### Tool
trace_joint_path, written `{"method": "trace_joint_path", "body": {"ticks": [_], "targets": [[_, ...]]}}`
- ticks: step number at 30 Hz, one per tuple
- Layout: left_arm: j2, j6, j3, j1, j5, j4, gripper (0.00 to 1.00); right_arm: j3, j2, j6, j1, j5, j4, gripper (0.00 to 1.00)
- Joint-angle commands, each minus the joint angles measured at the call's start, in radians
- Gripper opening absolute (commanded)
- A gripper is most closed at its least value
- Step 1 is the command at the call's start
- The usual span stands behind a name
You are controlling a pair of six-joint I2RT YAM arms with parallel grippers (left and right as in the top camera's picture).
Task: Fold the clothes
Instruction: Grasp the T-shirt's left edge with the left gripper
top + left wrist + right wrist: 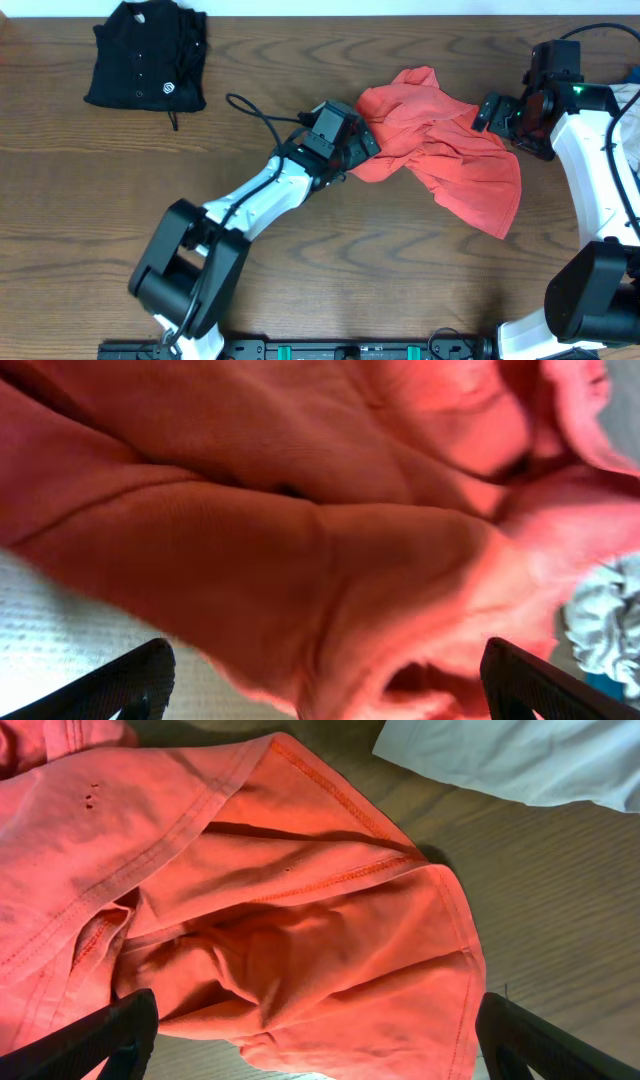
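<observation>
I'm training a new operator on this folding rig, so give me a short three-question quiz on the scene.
1. True or false: the red-orange T-shirt lies flat and neatly folded.
2. Multiple choice: where is the black shirt? A) by itself at the far left corner of the table; B) under the T-shirt; C) held in a gripper.
3. Short answer: how do the jaws of the left gripper and the right gripper stand?
Key: 1 false, it is crumpled. 2 A. 3 open, both, one at each side of the T-shirt.
</observation>
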Motion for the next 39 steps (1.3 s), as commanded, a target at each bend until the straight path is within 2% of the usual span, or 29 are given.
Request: {"method": "trace_joint_path", "body": {"ticks": [1, 11, 21, 34, 39], "targets": [[0.023, -0.019, 0.01, -0.001, 0.015, 0.019, 0.98, -0.001, 0.009, -0.015, -0.006, 0.004, -0.001, 0.99], [0.014, -0.011, 0.01, -0.001, 0.039, 0.028, 0.98, -0.001, 0.009, -0.015, -0.006, 0.004, 0.0, 0.99], [-0.079, 0.012, 0.01, -0.001, 0.023, -0.008, 0.98, -0.001, 0.009, -0.015, -0.006, 0.004, 0.006, 0.99], [-0.06, 0.01, 0.01, -0.005, 0.023, 0.02, 0.98, -0.001, 0.009, -0.015, -0.006, 0.004, 0.005, 0.99], [-0.039, -0.026, 0.01, -0.019, 0.023, 0.026, 0.98, -0.001, 0.009, -0.015, -0.006, 0.004, 0.002, 0.99]]}}
